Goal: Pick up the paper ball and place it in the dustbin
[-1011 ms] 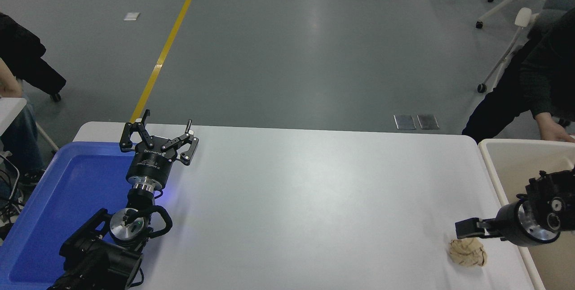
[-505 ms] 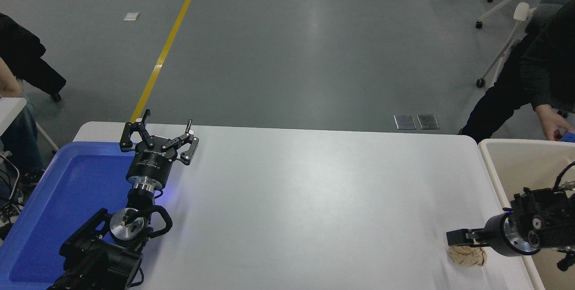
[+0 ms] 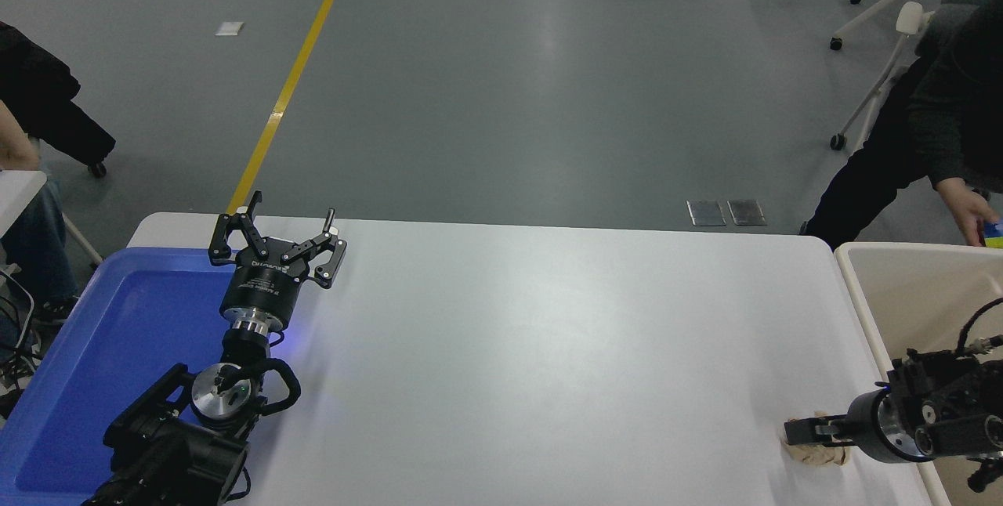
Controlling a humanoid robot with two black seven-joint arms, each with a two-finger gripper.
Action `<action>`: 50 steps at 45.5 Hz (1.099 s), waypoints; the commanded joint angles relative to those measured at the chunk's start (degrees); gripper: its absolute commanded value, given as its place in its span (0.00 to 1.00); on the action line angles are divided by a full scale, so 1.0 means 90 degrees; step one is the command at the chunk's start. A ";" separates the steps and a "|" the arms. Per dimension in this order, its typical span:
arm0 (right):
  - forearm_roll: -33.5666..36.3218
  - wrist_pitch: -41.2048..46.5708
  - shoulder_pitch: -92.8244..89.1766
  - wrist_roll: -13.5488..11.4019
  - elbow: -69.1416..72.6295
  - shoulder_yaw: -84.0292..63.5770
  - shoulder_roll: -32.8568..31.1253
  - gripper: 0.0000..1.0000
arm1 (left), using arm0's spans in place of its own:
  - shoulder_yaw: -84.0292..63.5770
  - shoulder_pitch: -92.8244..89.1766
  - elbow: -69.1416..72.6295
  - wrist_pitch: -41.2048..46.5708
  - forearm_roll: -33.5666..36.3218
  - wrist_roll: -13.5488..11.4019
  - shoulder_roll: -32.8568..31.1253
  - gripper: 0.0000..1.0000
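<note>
Head view gives you one counter (image 3: 548,334), one dustbin (image 3: 862,287) at its right edge, and one paper ball (image 3: 819,455) lying near it. Right pincer (image 3: 803,433) overlaps the ball, grip unclear; left pincer (image 3: 276,243) gapes, parked.

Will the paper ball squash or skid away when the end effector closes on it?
The paper ball looks loosely crumpled, so it will likely compress and feel light. Its wrinkles should grip; on the smooth table it might slide. The right end effector covers it.

Left gripper (image 3: 276,241) parked lower left, fingers spread; right gripper (image 3: 807,434) low (finger state unclear), pointing left.
</note>
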 commanded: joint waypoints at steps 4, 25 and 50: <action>-0.0256 -0.0068 -0.0061 0.0003 -0.0032 -0.0008 0.0064 0.00 | 0.0000 0.0000 -0.0002 0.0002 0.0005 0.0000 0.0000 0.99; -0.0266 0.0468 0.1539 0.0316 0.0963 -0.0038 -0.1273 0.00 | 0.0000 0.0000 -0.0002 0.0002 0.0005 0.0000 0.0000 0.99; -0.1261 0.4618 0.6149 0.0257 0.1853 -0.0575 -0.3110 0.00 | 0.0010 0.0000 -0.0002 -0.0008 0.0005 0.0010 0.0000 0.99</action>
